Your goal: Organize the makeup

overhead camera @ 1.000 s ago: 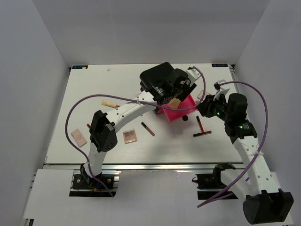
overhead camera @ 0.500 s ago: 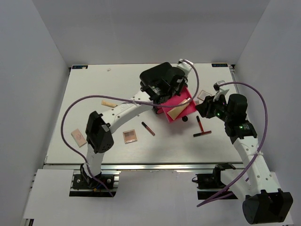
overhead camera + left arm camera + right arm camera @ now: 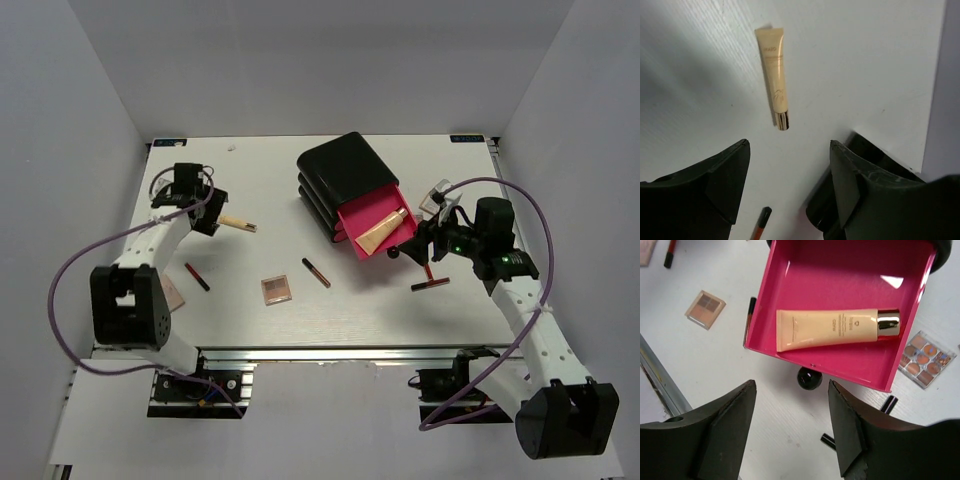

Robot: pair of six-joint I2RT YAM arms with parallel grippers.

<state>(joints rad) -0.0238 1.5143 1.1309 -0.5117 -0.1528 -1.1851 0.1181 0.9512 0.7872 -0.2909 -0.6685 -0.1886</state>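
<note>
left gripper (image 3: 790, 145) is hovering over the table's (image 3: 260, 170) left side, jaws gaping, gripping nothing — slim tan tube (image 3: 775, 75) is lying just beyond | 1 stick (image 3: 197, 277) (image 3: 316, 273) and 1 square palette (image 3: 277, 289) are lying mid-table | pink drawer (image 3: 790, 290) is standing open, big tan tube (image 3: 835, 329) lying inside | right gripper (image 3: 792, 385) is hanging above the drawer front — jaws spread, empty

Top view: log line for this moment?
left hand: open, by slim tan tube | right hand: open, by pink drawer | large tan tube: in drawer
</note>
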